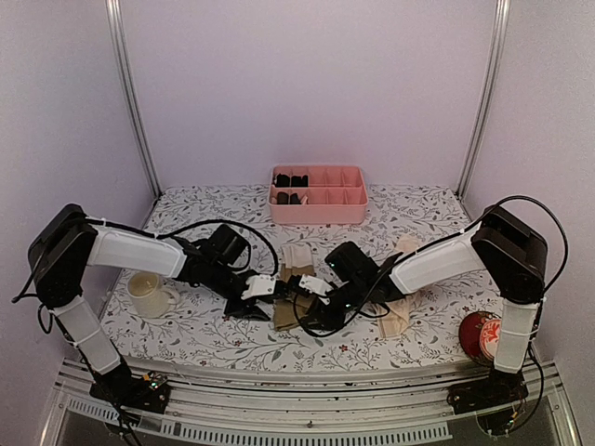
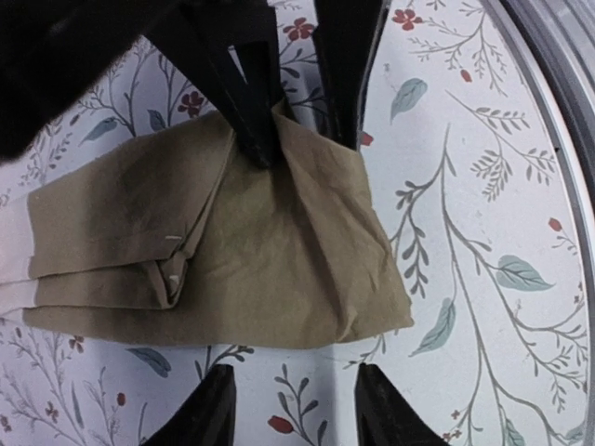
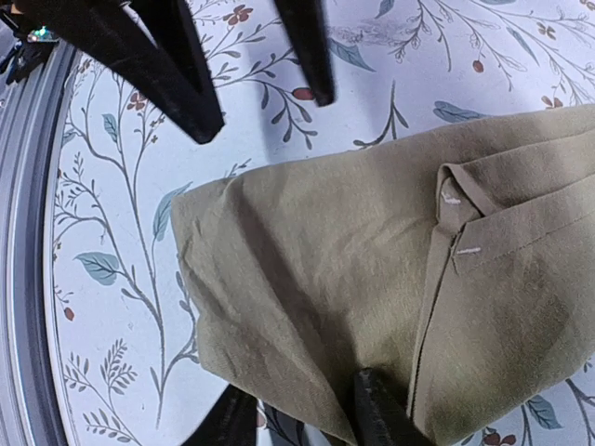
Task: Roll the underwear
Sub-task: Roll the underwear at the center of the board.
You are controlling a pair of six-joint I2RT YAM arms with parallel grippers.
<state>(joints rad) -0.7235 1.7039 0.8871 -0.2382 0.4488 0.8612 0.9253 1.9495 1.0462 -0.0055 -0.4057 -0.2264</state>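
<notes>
One olive-brown fabric underwear (image 2: 279, 251) lies flat on the flower-printed bench (image 1: 214, 214), right in the middle where the two arms meet. It is folded in layers, not rolled. Its long axis runs from the near edge of the bench toward the back wall. Its cream-white band (image 2: 14, 269) is at the far end, pointing away from the arm bases.

The left end effector (image 2: 296, 376) hovers just beside one long side of the garment. Its jaws are apart with only bench between them, and it touches nothing. The right end effector (image 3: 302, 390) is at the opposite long side, jaws also apart. One finger (image 3: 376, 409) rests on the cloth, and a loose ridge of fabric stands between the two without being pinched.

A pale peach-beige fabric piece (image 1: 297, 257) lies to the right of the olive one, under the right forearm.

At the back stands one pink compartment tray (image 1: 321, 216), with small black bundles (image 1: 282, 179) in its left compartments, too small for me to count. There is one cream mug (image 1: 147, 293) on the left and one red round object (image 1: 479, 336) at the near right.
</notes>
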